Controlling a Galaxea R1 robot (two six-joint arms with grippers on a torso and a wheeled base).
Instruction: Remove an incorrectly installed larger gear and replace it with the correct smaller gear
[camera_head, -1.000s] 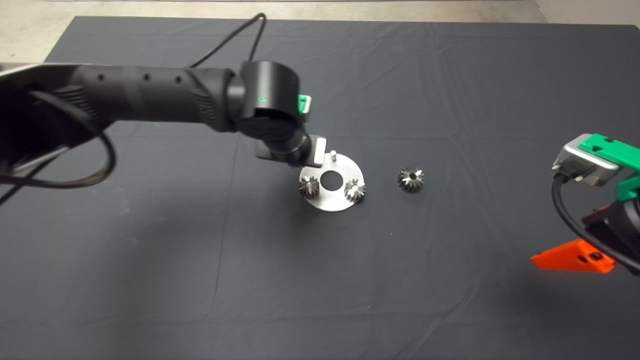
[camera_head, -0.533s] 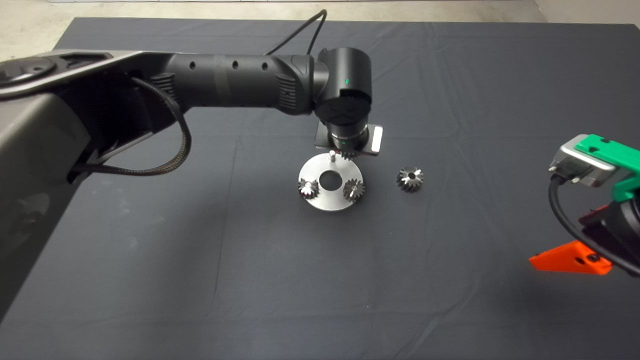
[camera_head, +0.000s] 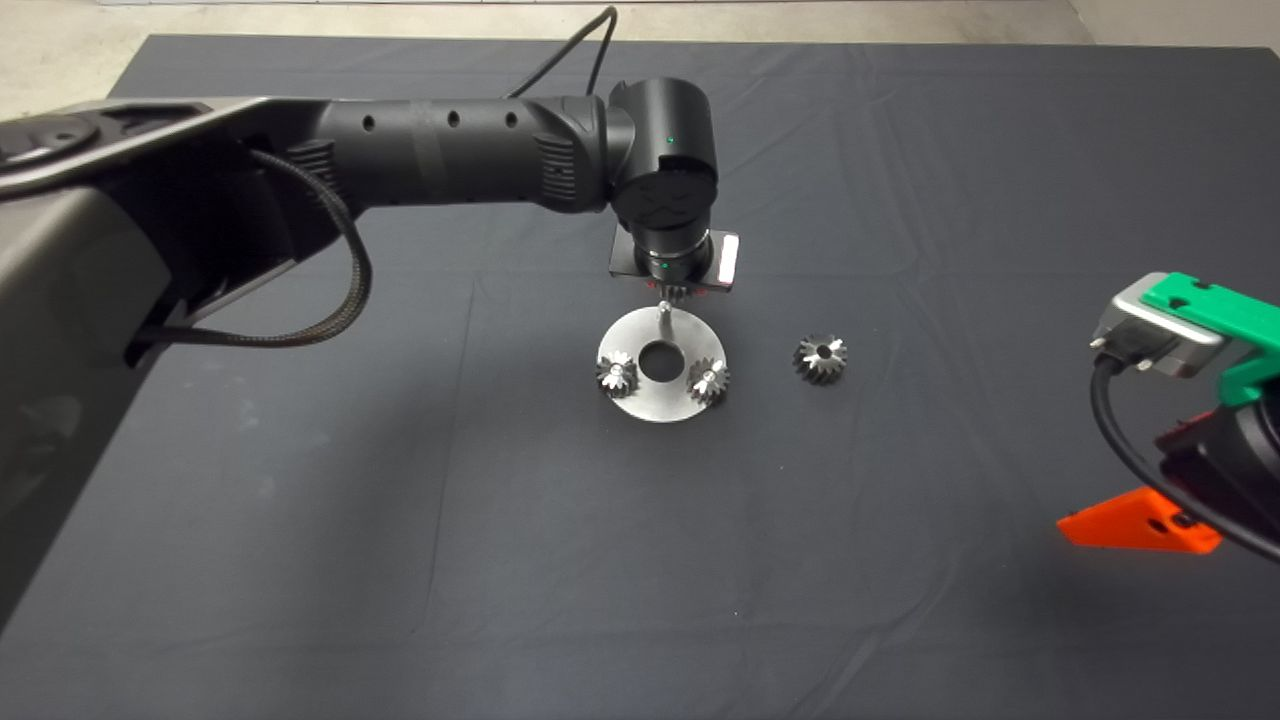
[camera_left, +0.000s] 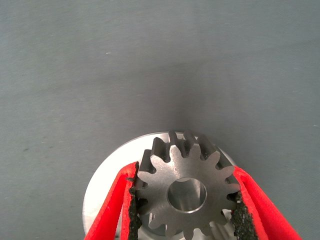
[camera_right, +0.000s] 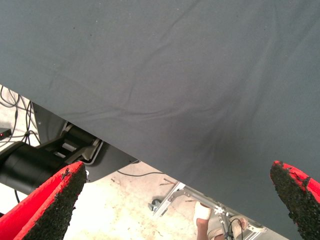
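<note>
Two gears stay pinned on the plate (camera_head: 660, 402); left gripper (camera_left: 185, 210), shifted toward 10 o'clock, clamps the small gear (camera_left: 186, 189) above the pin (camera_head: 664, 313).

The mat (camera_head: 300, 520) is dark grey. The round plate (camera_head: 662, 402) is bright silver, and so is the small gear (camera_left: 186, 187), held between red fingers (camera_left: 112, 210) with black pads. The large gear (camera_head: 821, 359) is steel with dark flanks. At 4 o'clock sits the right gripper, with a green camera mount (camera_right: 180, 205) and an orange finger (camera_head: 1135, 523).
</note>
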